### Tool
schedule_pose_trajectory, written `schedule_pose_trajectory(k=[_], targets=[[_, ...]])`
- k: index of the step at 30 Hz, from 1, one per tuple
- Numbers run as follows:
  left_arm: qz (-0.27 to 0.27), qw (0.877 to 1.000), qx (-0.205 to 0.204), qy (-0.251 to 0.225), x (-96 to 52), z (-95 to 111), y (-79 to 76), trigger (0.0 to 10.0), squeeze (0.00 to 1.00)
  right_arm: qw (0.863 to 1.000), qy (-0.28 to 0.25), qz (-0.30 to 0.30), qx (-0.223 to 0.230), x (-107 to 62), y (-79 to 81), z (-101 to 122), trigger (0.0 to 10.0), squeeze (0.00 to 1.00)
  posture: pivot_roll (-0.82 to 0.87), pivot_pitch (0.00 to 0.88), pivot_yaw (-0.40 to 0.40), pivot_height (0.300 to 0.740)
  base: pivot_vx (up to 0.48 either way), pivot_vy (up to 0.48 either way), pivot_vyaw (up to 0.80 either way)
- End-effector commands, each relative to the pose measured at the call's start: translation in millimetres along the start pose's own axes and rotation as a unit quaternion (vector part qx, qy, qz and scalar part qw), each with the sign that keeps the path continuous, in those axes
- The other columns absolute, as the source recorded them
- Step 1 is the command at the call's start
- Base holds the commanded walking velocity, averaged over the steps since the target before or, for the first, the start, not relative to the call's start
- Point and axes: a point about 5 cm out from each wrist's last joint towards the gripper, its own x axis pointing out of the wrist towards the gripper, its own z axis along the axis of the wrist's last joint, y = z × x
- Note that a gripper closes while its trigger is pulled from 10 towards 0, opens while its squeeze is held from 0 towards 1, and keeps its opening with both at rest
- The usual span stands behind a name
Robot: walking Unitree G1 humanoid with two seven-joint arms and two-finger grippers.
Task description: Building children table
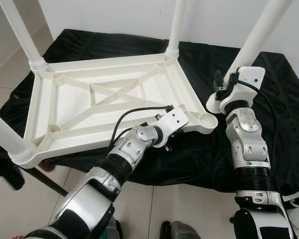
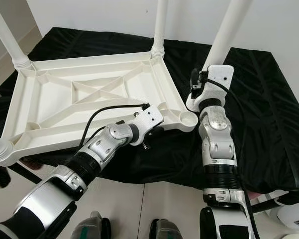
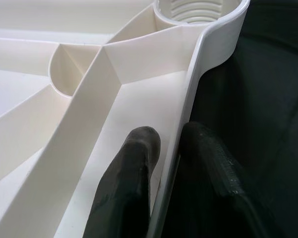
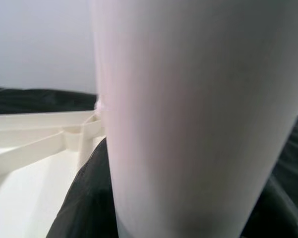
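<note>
- We have the upturned white tabletop (image 1: 104,99) on black cloth (image 1: 268,119); our left pincer (image 3: 163,163) pinches its rim narrowly near the empty socket (image 1: 207,119).
- Our right pincer (image 1: 224,92) holds the last leg (image 1: 261,30), tilted toward one o'clock: it could cross-thread or miss.
- Three fitted legs (image 1: 176,25) crowd the swing.

I see a white plastic tabletop (image 1: 109,99) with white legs (image 1: 20,32), all plain, lying on a black cloth (image 1: 268,99); my arms are silver, my fingers (image 3: 129,188) black, and the floor (image 1: 0,84) pale beige tile
</note>
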Motion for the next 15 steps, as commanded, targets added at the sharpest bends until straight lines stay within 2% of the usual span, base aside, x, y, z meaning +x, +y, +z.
schedule_pose_trajectory(k=[1,6,9,15], targets=[[0.0,1.0,0.009,0.007,-2.3,-3,0.3,10.0,0.0,1.0,0.005,0.011,0.007,0.2,1.3,-2,10.0,0.0,-0.01,0.028,-0.011,0.74,0.0,0.0,0.0],[-0.001,1.0,0.008,0.008,-3.9,-4,-0.2,10.0,0.0,0.999,0.015,0.037,0.011,-1.1,2.7,-6,10.0,0.0,-0.01,0.03,-0.015,0.74,0.0,0.0,0.0],[-0.007,1.0,0.011,0.007,-6.2,-5,-2.2,10.0,0.0,0.997,0.027,0.072,-0.006,-8.5,2.4,-12,10.0,0.0,-0.01,0.037,-0.018,0.74,0.0,0.0,0.0],[-0.005,1.0,0.015,0.011,-6.1,-5,-1.5,10.0,0.0,0.993,0.032,0.112,-0.01,-17.2,3.6,-12,10.0,0.0,-0.02,0.043,-0.019,0.74,0.0,0.0,0.0]])
